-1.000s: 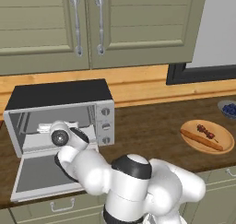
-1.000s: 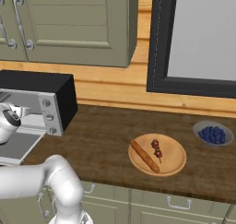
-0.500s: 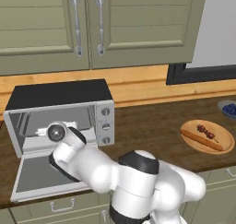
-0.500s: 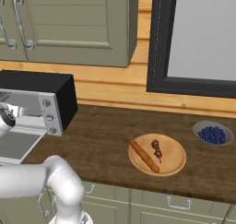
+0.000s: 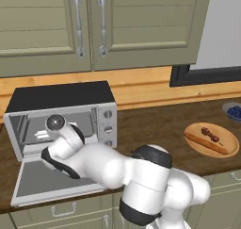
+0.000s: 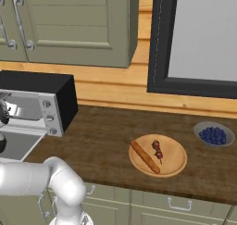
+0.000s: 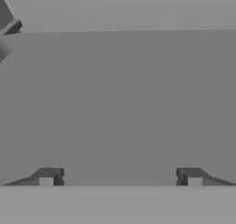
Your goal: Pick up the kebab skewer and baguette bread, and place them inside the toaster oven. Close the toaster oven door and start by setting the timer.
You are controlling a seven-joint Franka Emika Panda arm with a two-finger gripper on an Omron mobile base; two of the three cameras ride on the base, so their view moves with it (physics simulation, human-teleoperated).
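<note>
While the fingers [image 7: 46,178] stand spread and empty, the toaster oven [image 5: 61,111] interior lies just ahead.

Your gripper [image 7: 120,177] sits inside the toaster oven [image 5: 61,119] above its dropped door [image 5: 42,181], with the plate [image 6: 158,155] carrying baguette bread [image 6: 145,156] and kebab skewer [image 6: 158,150] well off to its right.

A: Where's the toaster oven [image 5: 61,115]?
B: At nine o'clock, its door [image 5: 52,181] dropped flat, the white arm [image 5: 89,159] reaching over it.
A: And the food?
B: At three o'clock, baguette bread [image 5: 206,143] and kebab skewer [image 5: 210,134] share a wooden plate [image 5: 228,150] on the desk [image 5: 150,124].
</note>
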